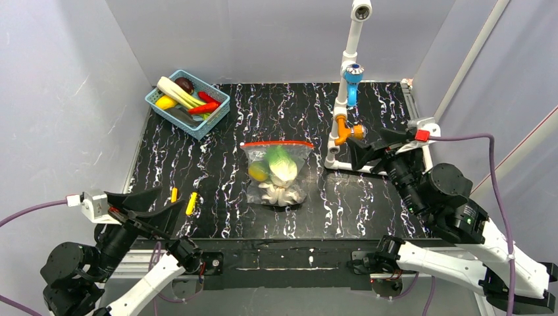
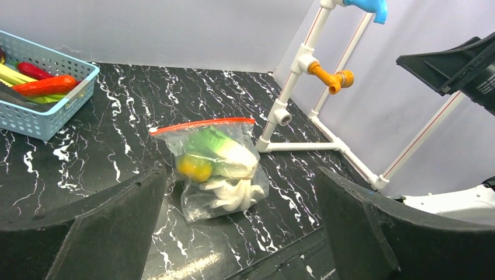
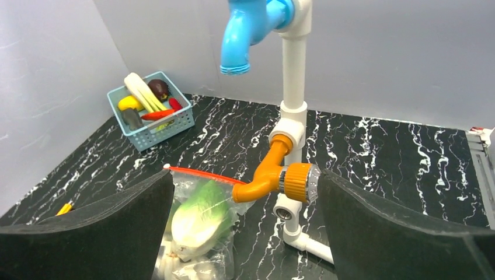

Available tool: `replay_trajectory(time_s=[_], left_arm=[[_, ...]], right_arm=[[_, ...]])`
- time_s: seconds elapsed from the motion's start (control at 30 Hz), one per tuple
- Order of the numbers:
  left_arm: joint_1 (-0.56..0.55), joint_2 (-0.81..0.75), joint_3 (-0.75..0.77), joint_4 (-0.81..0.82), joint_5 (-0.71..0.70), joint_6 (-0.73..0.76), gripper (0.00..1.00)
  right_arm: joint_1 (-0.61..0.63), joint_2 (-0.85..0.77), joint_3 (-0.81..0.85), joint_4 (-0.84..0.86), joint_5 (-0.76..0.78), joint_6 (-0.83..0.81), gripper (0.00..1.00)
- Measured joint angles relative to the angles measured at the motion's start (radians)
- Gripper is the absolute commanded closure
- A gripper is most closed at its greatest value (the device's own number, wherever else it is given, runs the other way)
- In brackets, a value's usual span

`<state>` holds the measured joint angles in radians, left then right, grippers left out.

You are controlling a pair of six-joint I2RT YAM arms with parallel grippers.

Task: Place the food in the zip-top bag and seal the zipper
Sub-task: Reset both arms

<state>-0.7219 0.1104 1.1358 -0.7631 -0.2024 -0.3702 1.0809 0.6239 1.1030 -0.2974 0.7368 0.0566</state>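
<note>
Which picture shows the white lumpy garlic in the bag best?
The left wrist view: the garlic sits close and whole inside the bag. The top view shows it small; the right wrist view cuts it off.

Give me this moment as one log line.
bag: on table, food inside | zipper: looks closed | left gripper: open, empty | right gripper: open, empty

**Black veined desk, boxed in by pale walls**

Ahead of the left end effector (image 1: 154, 204) and the right end effector (image 1: 375, 146) spreads a black desk (image 1: 217, 151) veined in white. Plain grey-lilac walls close it in: the left wall (image 1: 59, 99) outside the left end effector, the right wall (image 1: 520, 85) outside the right one, and the back wall (image 1: 276, 39) beyond both. Even light leaves soft glare on the desk.
</note>
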Motion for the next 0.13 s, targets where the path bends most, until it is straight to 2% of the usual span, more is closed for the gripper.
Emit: replay_trajectory(time_s=[0.13], left_arm=[[0.0, 0.0, 0.0, 0.0, 0.0, 0.0, 0.02]], right_arm=[[0.0, -0.042, -0.021, 0.01, 0.013, 0.016, 0.02]])
